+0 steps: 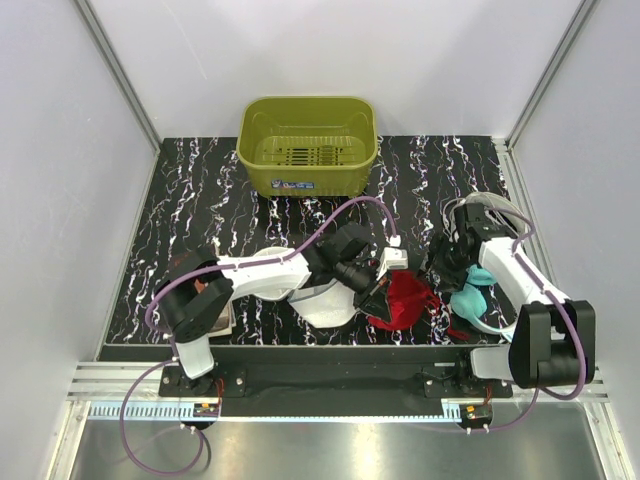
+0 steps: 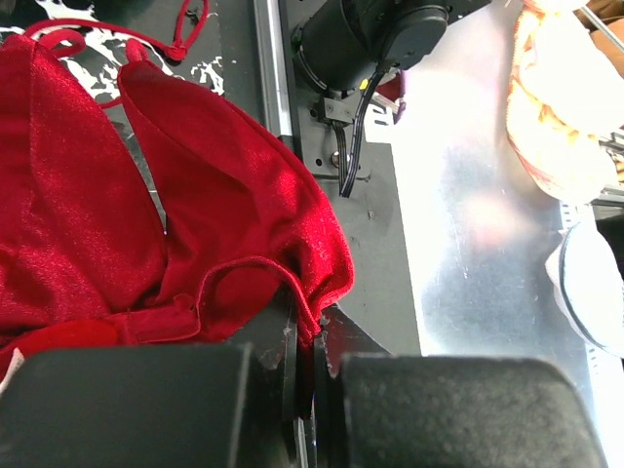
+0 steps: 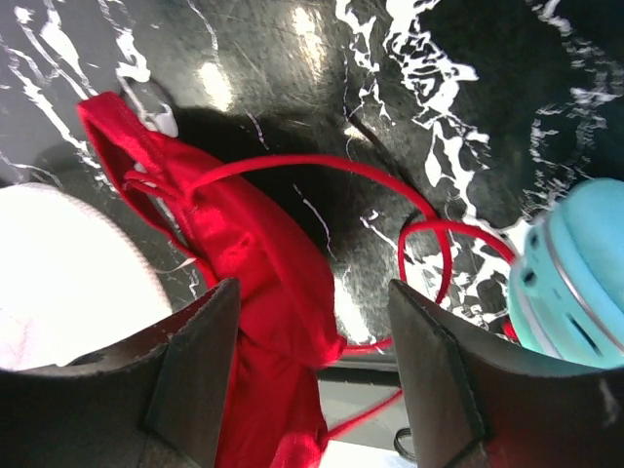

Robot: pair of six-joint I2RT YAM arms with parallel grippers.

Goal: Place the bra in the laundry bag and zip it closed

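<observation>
The red bra (image 1: 405,300) lies bunched at the table's front middle, its thin straps trailing right. My left gripper (image 1: 376,297) is shut on the bra's hem, and the left wrist view shows the fabric (image 2: 195,214) pinched between the closed jaws (image 2: 312,336). The white mesh laundry bag (image 1: 325,303) lies under my left arm, just left of the bra. My right gripper (image 1: 441,264) is open above the bra's right side. In the right wrist view its fingers (image 3: 200,366) stand wide apart over the bra (image 3: 253,253) and its strap loops, holding nothing. The bag's edge (image 3: 58,283) shows at the left.
An olive-green basket (image 1: 307,145) stands at the back centre. A teal rounded item (image 1: 470,298) lies by my right arm, also in the right wrist view (image 3: 575,283). Beyond the front rail, the left wrist view shows a peach cloth (image 2: 556,97) and a white bowl-like item (image 2: 595,292).
</observation>
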